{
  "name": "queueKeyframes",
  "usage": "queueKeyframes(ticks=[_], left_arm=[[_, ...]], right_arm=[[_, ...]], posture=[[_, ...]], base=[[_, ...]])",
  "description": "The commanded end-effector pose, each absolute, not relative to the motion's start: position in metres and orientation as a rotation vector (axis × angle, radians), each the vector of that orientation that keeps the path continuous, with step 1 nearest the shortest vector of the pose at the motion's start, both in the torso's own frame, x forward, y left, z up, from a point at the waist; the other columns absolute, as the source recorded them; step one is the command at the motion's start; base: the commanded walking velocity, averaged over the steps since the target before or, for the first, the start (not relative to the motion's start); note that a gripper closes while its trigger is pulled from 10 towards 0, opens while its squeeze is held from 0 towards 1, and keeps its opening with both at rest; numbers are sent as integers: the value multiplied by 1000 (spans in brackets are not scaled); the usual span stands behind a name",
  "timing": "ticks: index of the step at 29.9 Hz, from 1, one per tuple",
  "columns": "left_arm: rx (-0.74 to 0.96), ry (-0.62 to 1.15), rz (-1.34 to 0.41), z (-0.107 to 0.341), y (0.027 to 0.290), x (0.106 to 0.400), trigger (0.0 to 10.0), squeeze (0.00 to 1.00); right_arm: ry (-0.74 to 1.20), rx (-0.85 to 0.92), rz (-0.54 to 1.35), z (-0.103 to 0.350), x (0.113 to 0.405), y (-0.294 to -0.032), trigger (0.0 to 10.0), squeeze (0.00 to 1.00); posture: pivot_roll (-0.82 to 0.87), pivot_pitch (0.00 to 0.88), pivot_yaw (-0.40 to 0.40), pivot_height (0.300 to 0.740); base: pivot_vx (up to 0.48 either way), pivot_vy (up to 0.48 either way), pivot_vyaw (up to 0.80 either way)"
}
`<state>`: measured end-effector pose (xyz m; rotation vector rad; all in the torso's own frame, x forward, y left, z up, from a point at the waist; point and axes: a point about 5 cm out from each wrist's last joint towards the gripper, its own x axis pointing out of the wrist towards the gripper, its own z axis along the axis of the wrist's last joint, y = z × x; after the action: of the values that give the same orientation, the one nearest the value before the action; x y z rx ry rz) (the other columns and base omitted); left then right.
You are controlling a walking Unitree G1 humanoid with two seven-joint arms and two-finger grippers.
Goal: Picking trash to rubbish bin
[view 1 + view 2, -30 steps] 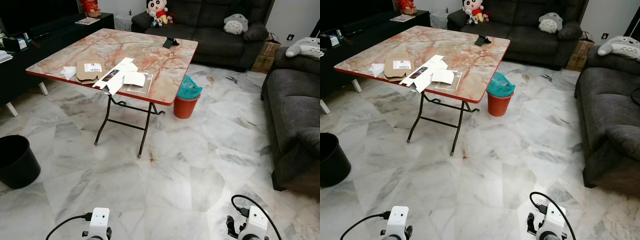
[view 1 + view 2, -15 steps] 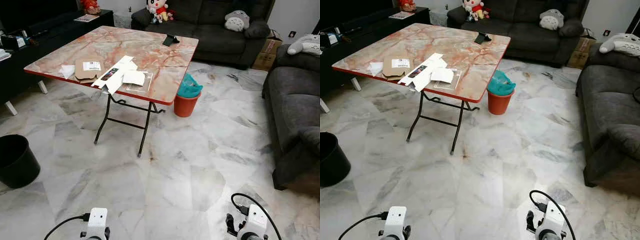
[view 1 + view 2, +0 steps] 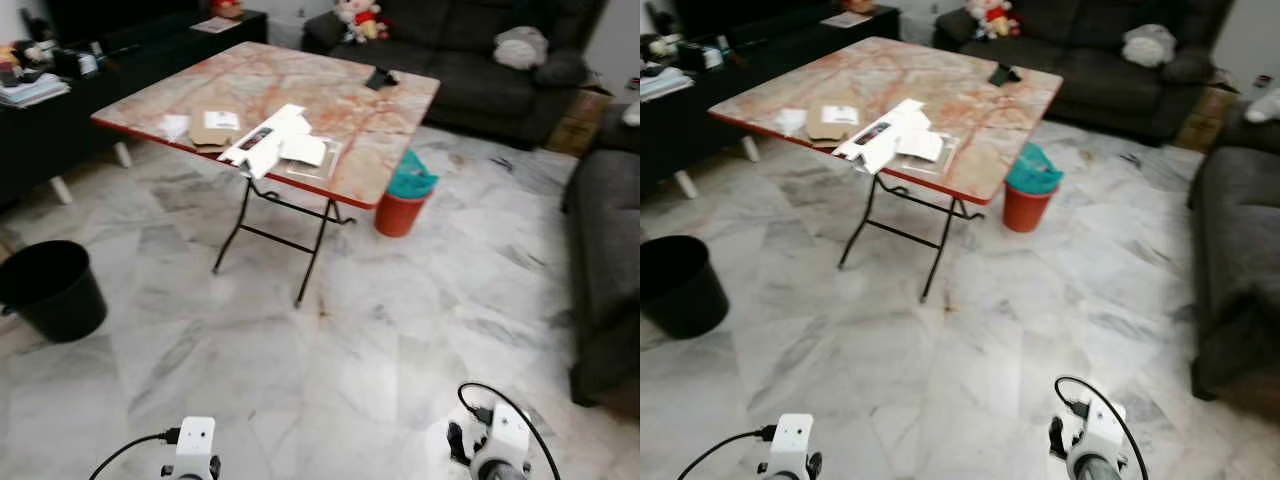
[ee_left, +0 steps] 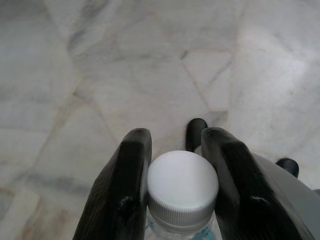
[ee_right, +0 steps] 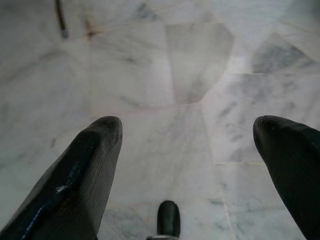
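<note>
In the left wrist view my left gripper (image 4: pixel 175 134) is shut on a clear plastic bottle with a white screw cap (image 4: pixel 182 184), held over the marble floor. In the right wrist view my right gripper (image 5: pixel 189 123) stands open above the floor with nothing between its fingers. A black bin (image 3: pixel 52 290) stands on the floor at the left. An orange bin lined with a teal bag (image 3: pixel 402 202) sits behind the table's right corner. Flat cardboard (image 3: pixel 213 128) and white paper packaging (image 3: pixel 275 145) lie on the marble-patterned folding table (image 3: pixel 360 110).
Dark sofas run along the back (image 3: pixel 470 60) and the right side (image 3: pixel 610 250). A black TV cabinet (image 3: pixel 60 110) stands at the left behind the table. Wide marble floor (image 3: pixel 330 360) lies between me, the table and both bins.
The whole picture has shifted right and blurred, so the camera has turned left. The black bin now shows fully. The things on the table have not moved.
</note>
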<state>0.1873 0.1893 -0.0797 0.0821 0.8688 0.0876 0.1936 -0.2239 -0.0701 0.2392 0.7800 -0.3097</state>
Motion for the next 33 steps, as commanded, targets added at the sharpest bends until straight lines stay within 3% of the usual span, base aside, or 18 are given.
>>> queueKeyframes(ticks=[1, 33], left_arm=[[76, 868, 77, -80, 186, 187, 10000, 0], [79, 857, 30, -80, 176, 189, 10000, 0]], right_arm=[[777, 236, -320, -70, 191, -227, 10000, 0], [774, 239, -310, -70, 192, -226, 10000, 0]], posture=[[103, 0, -58, 740], [100, 0, -64, 740]], base=[[0, 0, 800], [0, 0, 800]])
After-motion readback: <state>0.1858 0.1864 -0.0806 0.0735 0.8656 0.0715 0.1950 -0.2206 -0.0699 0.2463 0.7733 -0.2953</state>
